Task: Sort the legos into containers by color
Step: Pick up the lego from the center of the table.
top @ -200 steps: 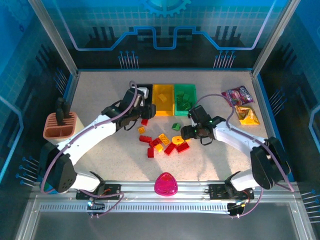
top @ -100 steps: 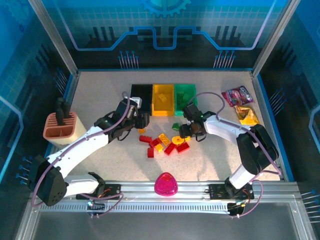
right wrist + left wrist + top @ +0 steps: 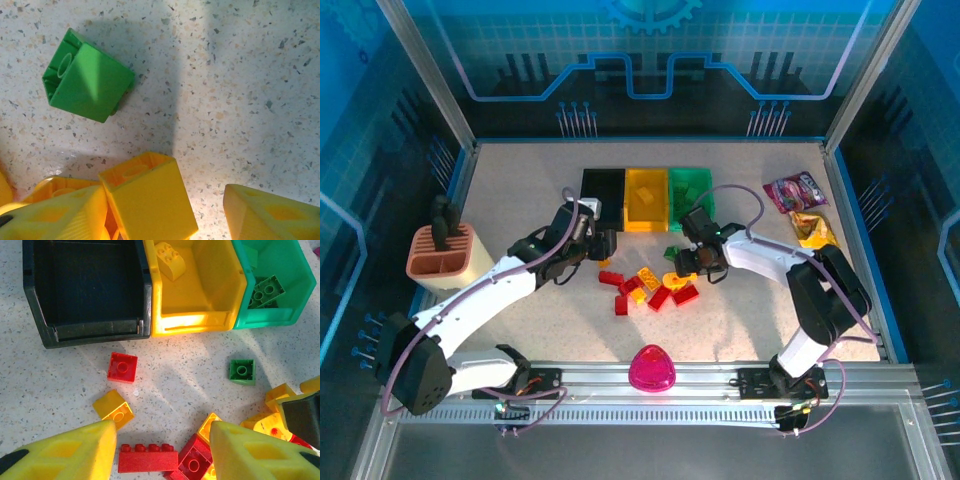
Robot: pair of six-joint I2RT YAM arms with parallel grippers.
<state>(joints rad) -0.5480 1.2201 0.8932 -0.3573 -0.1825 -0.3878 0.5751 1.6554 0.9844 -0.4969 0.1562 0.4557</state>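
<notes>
Shows a speckled table (image 3: 520, 190) from above, with two robot arms reaching in from the near edge. Takes the yellow bin (image 3: 646, 227) (image 3: 195, 322), at the far middle, as the landmark.

Against the yellow bin's left side, touching it: a black bin (image 3: 602, 178) (image 3: 95, 330). Against its right side, touching it: a green bin (image 3: 690, 176) (image 3: 265, 319). Inside the yellow bin, one yellow block (image 3: 170, 260); inside the green bin, green blocks (image 3: 265, 290).

Just in front of the yellow bin, on the table: a loose heap of red and yellow bricks (image 3: 645, 285). Between heap and yellow bin, toward its right corner: one green brick (image 3: 672, 253) (image 3: 242, 371) (image 3: 87, 82), hollow underside showing.

Finds the left claw (image 3: 600, 245) (image 3: 162, 432) in front of the yellow bin's left corner, over the table, fingers spread apart and gripping nothing. In its wrist view, nearest the fingers: a long red brick (image 3: 147, 458). Closer to the yellow bin: a small yellow brick (image 3: 114, 409) and a square red brick (image 3: 122, 367), each lying apart.

Finds the right claw (image 3: 690, 266) (image 3: 162, 200) in front of the yellow bin's right corner, low over the heap, fingers parted. Shows a yellow cube (image 3: 145, 200) against one finger, with a clear gap to the other, so not clamped.

Well right of the yellow bin: two snack packets (image 3: 798, 190). Well left: a terracotta holder (image 3: 442, 255). Well in front, by the near edge: a pink dome (image 3: 652, 368).
</notes>
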